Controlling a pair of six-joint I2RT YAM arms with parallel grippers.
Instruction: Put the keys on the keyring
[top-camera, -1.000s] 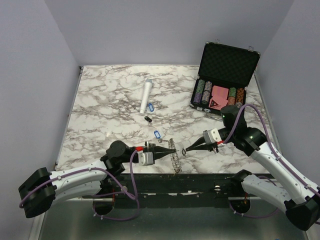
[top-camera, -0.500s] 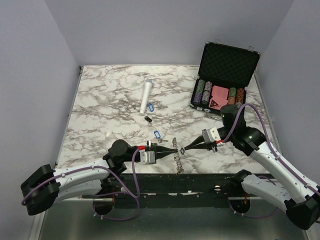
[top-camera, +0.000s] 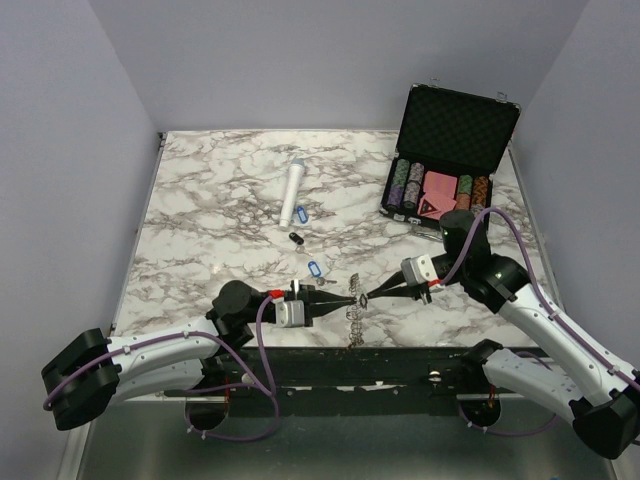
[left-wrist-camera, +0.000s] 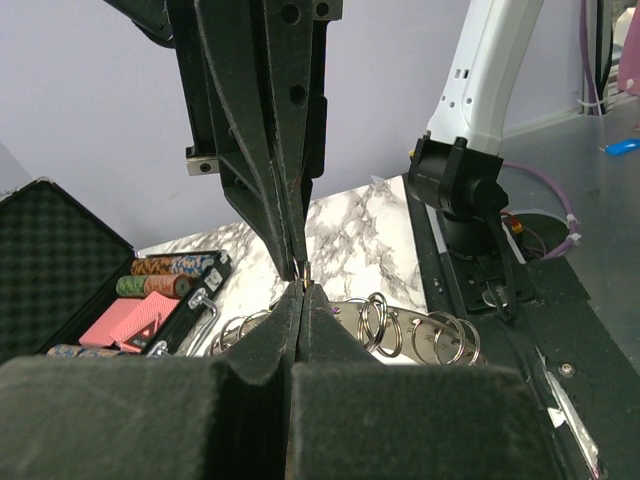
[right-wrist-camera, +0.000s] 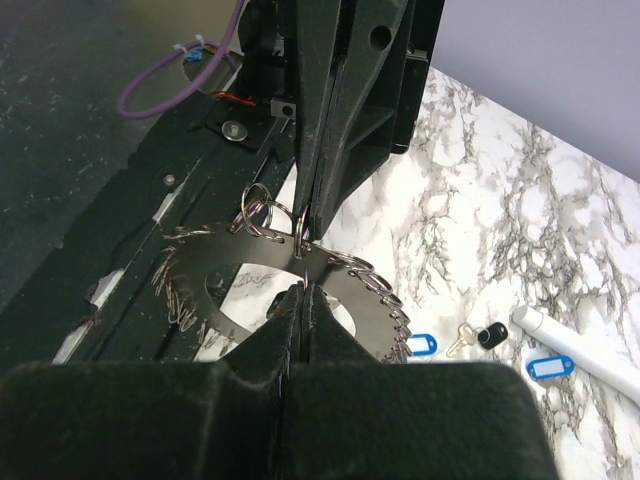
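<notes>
The keyring (top-camera: 352, 320), a flat grey metal ring with small split rings along its rim, is held upright in the air above the table's front. My left gripper (top-camera: 350, 302) and right gripper (top-camera: 368, 297) meet tip to tip at its upper rim. In the left wrist view the left gripper (left-wrist-camera: 301, 288) is shut on the keyring's rim, with small split rings behind. In the right wrist view the right gripper (right-wrist-camera: 303, 290) is shut on a small split ring. Three keys lie loose: blue-tagged (top-camera: 316, 271), black-tagged (top-camera: 296, 238), blue-tagged (top-camera: 301, 213).
A white cylinder (top-camera: 292, 193) lies beyond the keys. An open black case (top-camera: 445, 160) holding poker chips and cards stands at the back right. The table's front edge and the black base rail (top-camera: 380, 365) run just in front of the keyring.
The right gripper's tip has moved a little left to meet the left gripper's tip. The keyring has shifted slightly between them. Both grippers stayed shut.
</notes>
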